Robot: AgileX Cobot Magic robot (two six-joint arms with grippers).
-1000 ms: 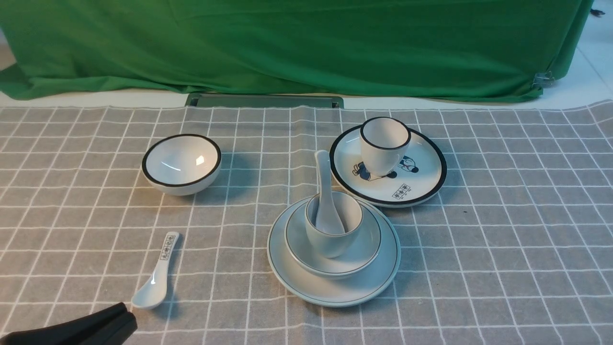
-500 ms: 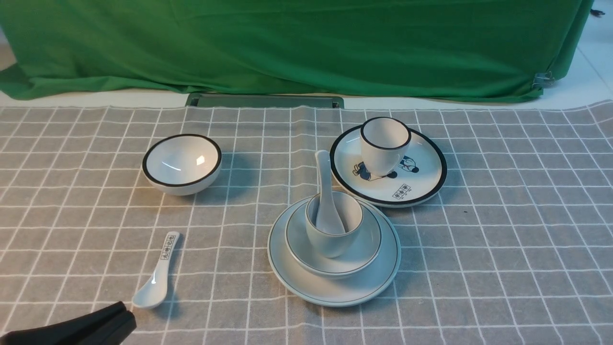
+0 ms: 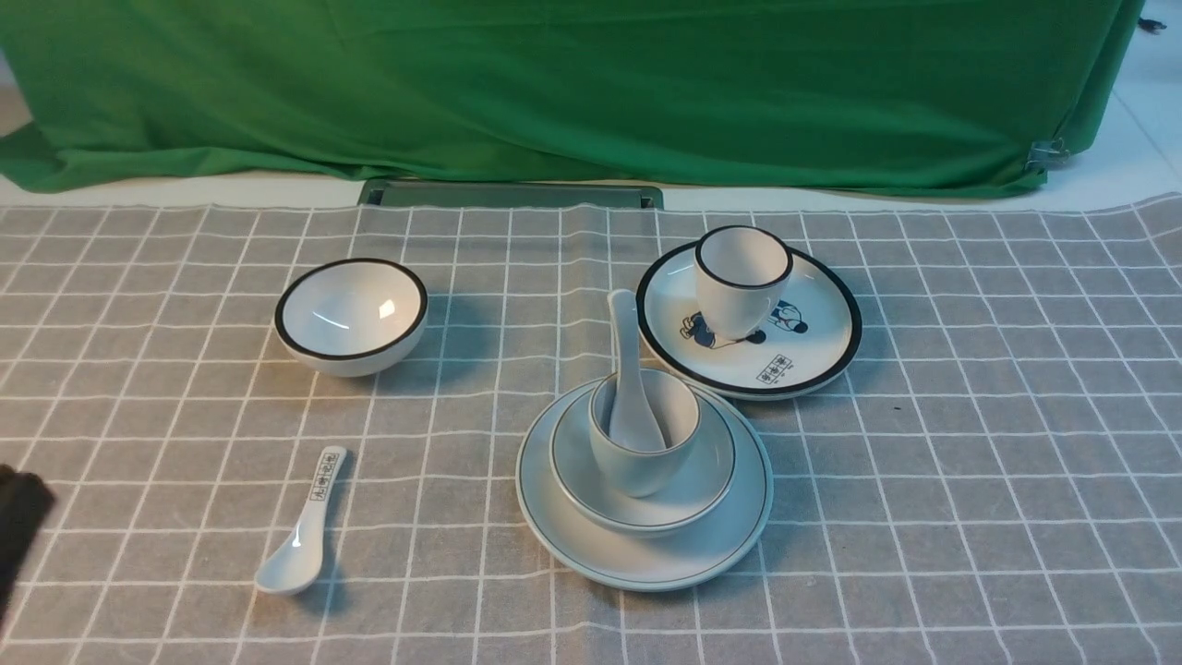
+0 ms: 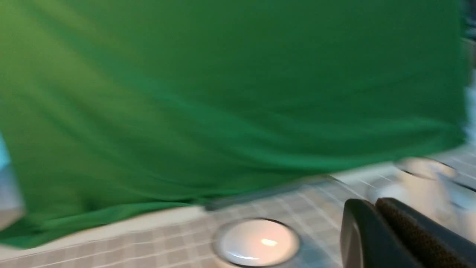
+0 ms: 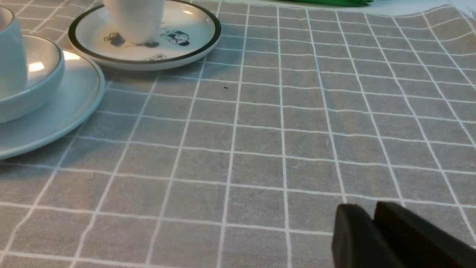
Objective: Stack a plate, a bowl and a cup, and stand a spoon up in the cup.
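Note:
The pale plate (image 3: 646, 559) lies at the table's front middle. The shallow bowl (image 3: 706, 476) sits on it, and the cup (image 3: 637, 466) stands in the bowl. The plain white spoon (image 3: 626, 356) stands in the cup, its handle leaning back. Plate (image 5: 70, 108), bowl (image 5: 42, 83) and cup (image 5: 11, 56) also show in the right wrist view. My left gripper (image 4: 373, 208) is shut and empty; in the front view it is a dark blur (image 3: 18, 522) at the left edge. My right gripper (image 5: 372, 212) is part open and empty, low over bare cloth right of the stack.
A black-rimmed bowl (image 3: 351, 316) stands at the back left. A spoon with printed characters (image 3: 300, 526) lies at the front left. A cartoon plate (image 3: 803, 356) with a black-rimmed cup (image 3: 741, 277) on it stands behind the stack. A green curtain hangs at the back.
My left gripper has moved from the bottom left corner up to the left edge of the front view and is blurred by motion. The tableware has not moved.

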